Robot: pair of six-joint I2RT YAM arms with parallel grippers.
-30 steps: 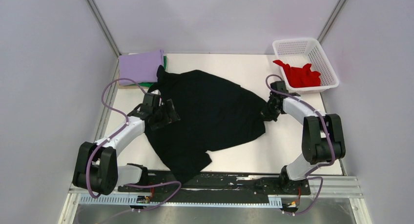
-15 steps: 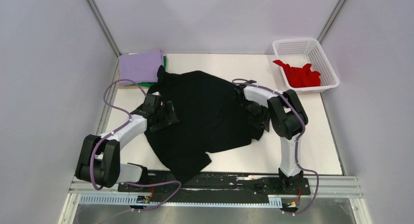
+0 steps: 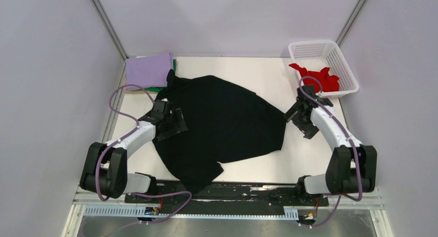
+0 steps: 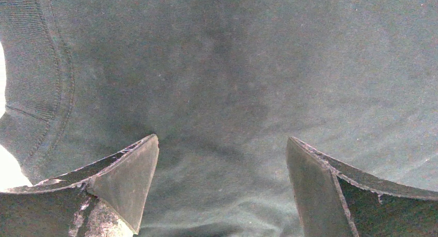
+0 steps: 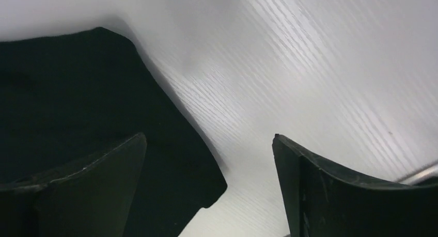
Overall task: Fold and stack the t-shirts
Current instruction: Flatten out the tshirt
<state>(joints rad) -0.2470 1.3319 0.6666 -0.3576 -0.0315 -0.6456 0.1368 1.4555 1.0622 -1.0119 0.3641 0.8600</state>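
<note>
A black t-shirt (image 3: 222, 123) lies spread across the middle of the table. My left gripper (image 3: 175, 123) hovers open over its left part. The left wrist view shows only black cloth (image 4: 232, 66) under the open left gripper (image 4: 222, 141), with ribbed collar (image 4: 36, 66) at the left. My right gripper (image 3: 297, 115) stands open just past the shirt's right corner. In the right wrist view that corner (image 5: 103, 118) lies flat on the white table, below the open right gripper (image 5: 209, 136), nothing held. A folded lilac tee (image 3: 150, 70) sits on a green one (image 3: 174, 65).
A white lattice basket (image 3: 323, 48) at the back right holds a crumpled red tee (image 3: 317, 78). White table (image 3: 310, 159) shows to the right of the shirt and along the back. Grey walls close in on both sides.
The right gripper, shut on the shirt's right edge a second ago, has let go and opened. Its arm swung in over the shirt and back out right. The right corner now lies flatter.
</note>
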